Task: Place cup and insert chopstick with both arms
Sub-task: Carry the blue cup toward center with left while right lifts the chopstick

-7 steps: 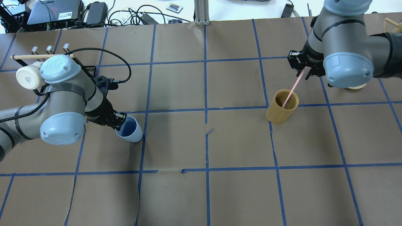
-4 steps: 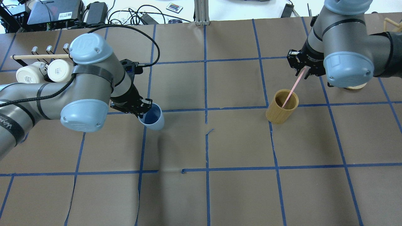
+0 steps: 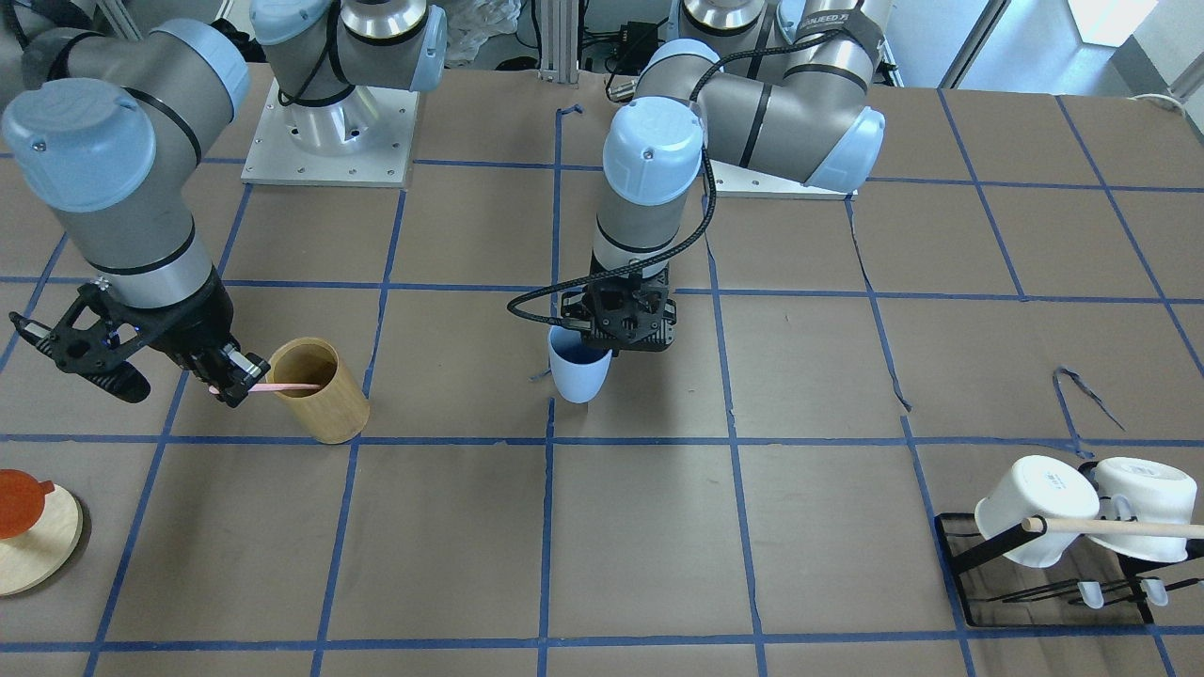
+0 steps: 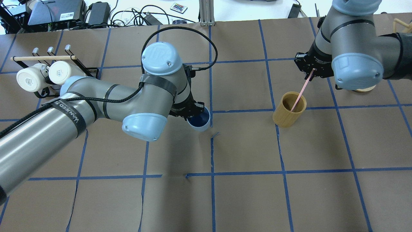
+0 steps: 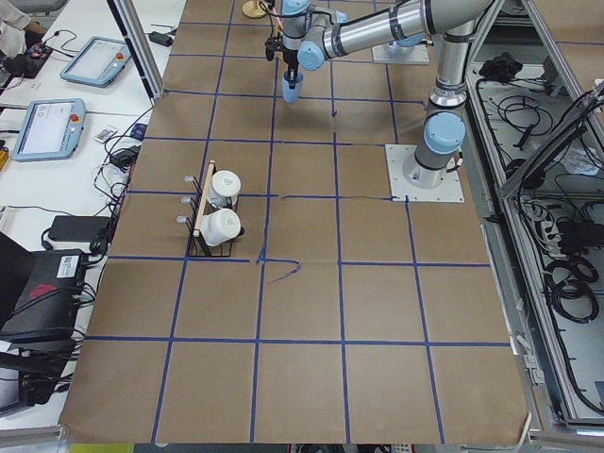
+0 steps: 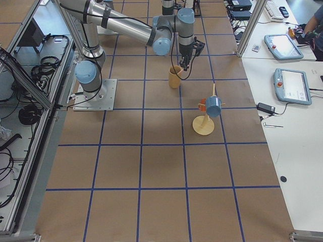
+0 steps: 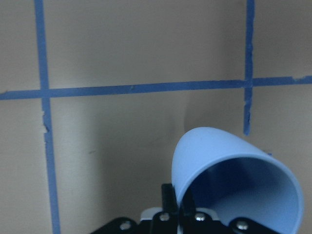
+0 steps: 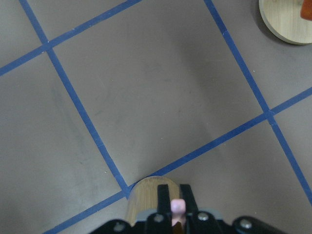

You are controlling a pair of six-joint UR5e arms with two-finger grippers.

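The light blue plastic cup (image 4: 200,120) sits just left of centre in the overhead view, beside the crossing of the middle vertical and a horizontal blue tape line. It is mouth up and tipped slightly, showing its darker blue inside. In the left wrist view the cup (image 7: 229,175) fills the lower right. Whether its base touches the bench is not clear.

The left arm's fingers (image 7: 168,197) are closed on the cup's rim, one outside the wall and one inside. In the front-facing view the cup (image 3: 577,371) hangs under this black wrist assembly near mid-frame.

The thin pink chopstick (image 4: 302,93) is at the right of the overhead view, leaning. Its lower end is inside the open-topped bamboo cylinder (image 4: 288,109) and its upper end is nipped by the right arm's fingers (image 8: 162,197), which are nearly closed on it. In the right wrist view the pink tip shows between them, with the cylinder's rim directly below. In the front-facing view the chopstick (image 3: 282,386) crosses the cylinder's (image 3: 320,390) mouth at the left of the frame.

The bench (image 4: 244,199) is covered in brown paper, gridded with blue tape. A black wire rack (image 3: 1035,574) in the lower right of the front-facing view carries two white mugs (image 3: 1035,512) on a wooden dowel (image 3: 1119,528). A round pale wooden disc (image 3: 38,536) with a red-orange piece on it lies at the lower left edge.
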